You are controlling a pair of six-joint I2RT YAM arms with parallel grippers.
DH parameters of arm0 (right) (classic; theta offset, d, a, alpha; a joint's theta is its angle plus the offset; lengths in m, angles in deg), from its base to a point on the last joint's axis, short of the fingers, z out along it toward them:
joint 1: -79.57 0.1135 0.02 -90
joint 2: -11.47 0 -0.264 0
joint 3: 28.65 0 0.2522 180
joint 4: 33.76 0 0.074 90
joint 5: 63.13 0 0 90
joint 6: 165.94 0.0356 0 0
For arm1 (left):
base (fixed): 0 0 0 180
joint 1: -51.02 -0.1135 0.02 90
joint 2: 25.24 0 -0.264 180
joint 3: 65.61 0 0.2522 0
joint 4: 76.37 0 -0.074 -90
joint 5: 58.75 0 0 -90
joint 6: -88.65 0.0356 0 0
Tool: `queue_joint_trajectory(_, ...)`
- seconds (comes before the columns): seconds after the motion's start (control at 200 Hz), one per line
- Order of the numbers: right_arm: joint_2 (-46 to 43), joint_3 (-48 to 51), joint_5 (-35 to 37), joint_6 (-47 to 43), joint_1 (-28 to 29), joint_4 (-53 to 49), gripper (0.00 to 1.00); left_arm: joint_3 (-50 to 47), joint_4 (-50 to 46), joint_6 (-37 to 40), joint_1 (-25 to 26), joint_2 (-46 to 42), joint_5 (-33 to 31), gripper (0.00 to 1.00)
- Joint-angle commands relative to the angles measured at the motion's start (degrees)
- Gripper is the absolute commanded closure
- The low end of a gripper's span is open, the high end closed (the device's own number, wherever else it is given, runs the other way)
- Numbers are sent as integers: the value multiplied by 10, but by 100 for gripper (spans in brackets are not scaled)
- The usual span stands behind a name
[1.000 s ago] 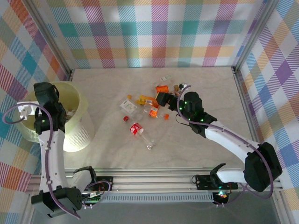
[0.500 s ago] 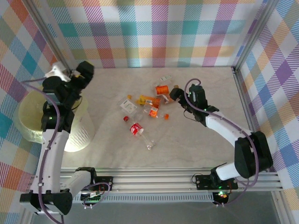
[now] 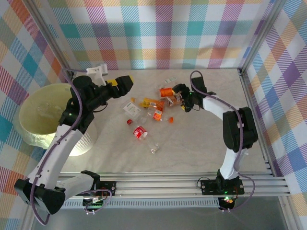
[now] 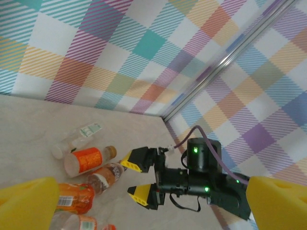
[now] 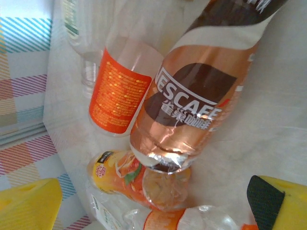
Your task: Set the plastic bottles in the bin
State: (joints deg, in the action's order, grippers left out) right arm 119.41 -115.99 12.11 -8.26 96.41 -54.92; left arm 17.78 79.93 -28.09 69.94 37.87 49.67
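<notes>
Where the pale yellow bin point(image 3: 36, 120) stands on the surface point(image 3: 206, 143), it sits behind the left claw point(image 3: 125, 83) and well apart from it. Faint clear shapes lie inside, too washed out to name. That claw hangs released, its yellow fingers point(image 4: 29, 203) spread wide with nothing between them, facing the scatter of plastic bottles point(image 3: 153, 112) — all of them lying on the surface, outside the bin.

Nearer the arm bases than either claw lies a clear bottle with a red label point(image 3: 140, 132), with a bare clear neck point(image 3: 152, 146) just beside it. Between the two claws sit a flat clear container with a white label point(image 3: 131, 108) and crushed orange-labelled ones point(image 3: 150, 102).

The right claw point(image 3: 178, 96) is likewise released, jaws wide and low at the heap's far side. Just ahead of its fingertips a copper-brown Nescafé bottle point(image 5: 192, 110) lies tilted, overlapping a fruit-printed orange bottle point(image 5: 117, 175). Beyond that is a clear bottle with a plain orange label point(image 5: 120, 91), and farthest a small clear one point(image 5: 76, 24) with a green-and-white label.
</notes>
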Motion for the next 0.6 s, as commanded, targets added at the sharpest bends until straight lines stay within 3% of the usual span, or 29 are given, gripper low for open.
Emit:
queue_joint_trajectory(0.0, 42, -28, -45, 81, 2, 6, 0, -16, -37, 46, 8, -27, 0, 0)
queue_joint_trajectory(0.26, 89, -67, 25, 126, 16, 6, 0, -62, -55, 66, 8, -76, -42, 0)
queue_joint_trajectory(0.595, 122, -67, 59, 191, 29, 39, 8, -76, -82, 86, 8, -85, -43, 0)
